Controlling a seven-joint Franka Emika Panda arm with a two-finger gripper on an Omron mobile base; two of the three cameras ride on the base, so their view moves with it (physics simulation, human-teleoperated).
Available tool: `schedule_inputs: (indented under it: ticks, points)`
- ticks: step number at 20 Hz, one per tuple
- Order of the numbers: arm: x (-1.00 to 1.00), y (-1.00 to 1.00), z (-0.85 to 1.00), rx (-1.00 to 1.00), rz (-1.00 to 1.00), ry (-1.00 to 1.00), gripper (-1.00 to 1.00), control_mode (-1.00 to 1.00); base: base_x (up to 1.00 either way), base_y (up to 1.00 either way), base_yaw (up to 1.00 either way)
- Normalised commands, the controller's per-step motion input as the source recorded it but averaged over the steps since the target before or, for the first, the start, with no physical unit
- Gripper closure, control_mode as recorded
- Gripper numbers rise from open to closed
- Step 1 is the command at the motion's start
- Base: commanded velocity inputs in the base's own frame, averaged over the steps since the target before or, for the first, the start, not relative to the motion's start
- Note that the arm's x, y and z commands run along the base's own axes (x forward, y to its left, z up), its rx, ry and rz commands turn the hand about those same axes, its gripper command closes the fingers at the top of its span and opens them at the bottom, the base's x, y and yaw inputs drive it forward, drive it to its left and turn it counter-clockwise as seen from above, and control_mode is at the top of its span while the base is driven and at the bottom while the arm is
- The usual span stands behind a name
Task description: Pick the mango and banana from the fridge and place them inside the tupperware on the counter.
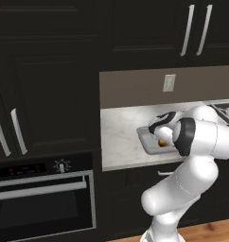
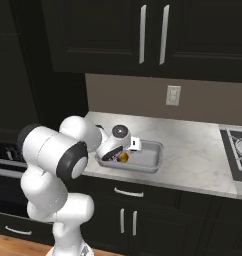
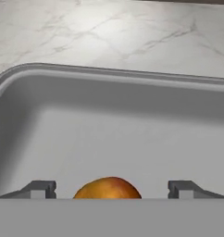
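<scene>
The left base view shows the hand plainly, and it also shows the mango (image 1: 162, 142) as a small orange spot inside the tupperware (image 1: 145, 140), which sits on the pale marble worktop (image 1: 120, 134) near its front edge. The hand (image 1: 160, 132) hangs just over that fruit, so the mango lies directly below it rather than to either side.

From the right base view the hand (image 2: 124, 150) reaches down into the near-left end of the tupperware (image 2: 152, 156), with the mango (image 2: 123, 157) just under its tip; the rest of the tray looks bare. No banana can be made out on the worktop (image 2: 193, 150) or in the tray.

Looking along the hand (image 3: 112, 190), the two fingertips (image 3: 42, 190) stand spread wide on either side of the mango (image 3: 108, 188) without touching it, and the fruit rests on the tupperware (image 3: 114, 78) floor. By the look of it the mango is released, so the next move is judged to be straight up and away, then off for the banana.

No brand, label or writing can be read anywhere.
</scene>
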Motion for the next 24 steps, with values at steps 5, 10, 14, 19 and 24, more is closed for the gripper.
schedule_inputs:
  ticks: [5, 10, 14, 19, 24]
  points:
    - [-0.02, -0.14, 0.66, 0.00, 0.00, 0.00, -1.00, -1.00, 0.00, 0.00, 0.00]
    - [-0.65, -0.01, 0.63, -0.01, -0.01, -0.01, -1.00, -1.00, 0.00, 0.00, 0.00]
    - [-0.74, 0.00, 0.93, -0.03, -0.02, 0.00, -1.00, -1.00, 0.00, 0.00, 0.00]
    - [-0.72, 0.00, 1.00, -0.06, 0.00, 0.00, -1.00, -1.00, 0.00, 0.00, 0.00]
    - [-0.92, 0.00, 0.87, -0.07, 0.00, -0.03, -1.00, -1.00, 0.00, 0.00, 0.00]
